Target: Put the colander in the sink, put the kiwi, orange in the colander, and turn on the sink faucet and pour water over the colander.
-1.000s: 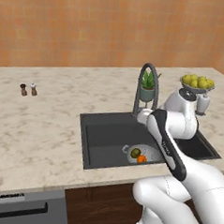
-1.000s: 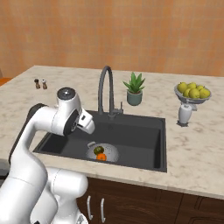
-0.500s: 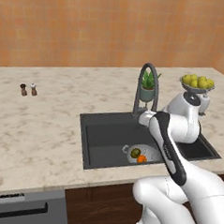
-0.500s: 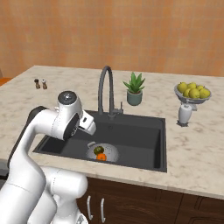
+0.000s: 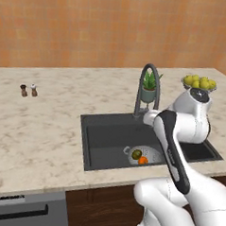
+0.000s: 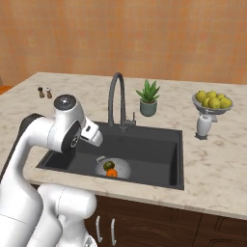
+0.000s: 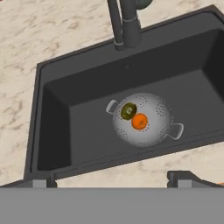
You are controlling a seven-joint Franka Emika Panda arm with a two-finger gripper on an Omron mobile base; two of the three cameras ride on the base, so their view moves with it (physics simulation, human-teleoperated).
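The silver colander [image 7: 153,127] sits on the floor of the dark sink [image 7: 78,118], with the kiwi [image 7: 128,110] and the orange [image 7: 139,121] side by side inside it. All three also appear from the base cameras: colander [image 5: 149,157] [image 6: 121,168], kiwi [image 5: 136,154] [image 6: 108,165], orange [image 5: 143,160] [image 6: 112,172]. My gripper [image 7: 113,180] is open and empty, held above the sink's near edge and looking down at the colander. The hand [image 5: 148,117] [image 6: 91,135] hangs well away from the base of the gooseneck faucet [image 5: 147,84] [image 6: 116,96] [image 7: 124,22]. No stream runs from the spout.
A potted plant [image 6: 148,99] stands behind the sink [image 6: 154,149]. To the right, a footed bowl of yellow-green fruit [image 6: 212,102] rests on the counter. Two small shakers [image 5: 28,90] stand far left. A dishwasher front [image 5: 19,208] lies below the counter edge.
The arm's upper joints have shifted slightly while the hand has drawn back a little from the faucet. Colander, kiwi and orange have not moved.
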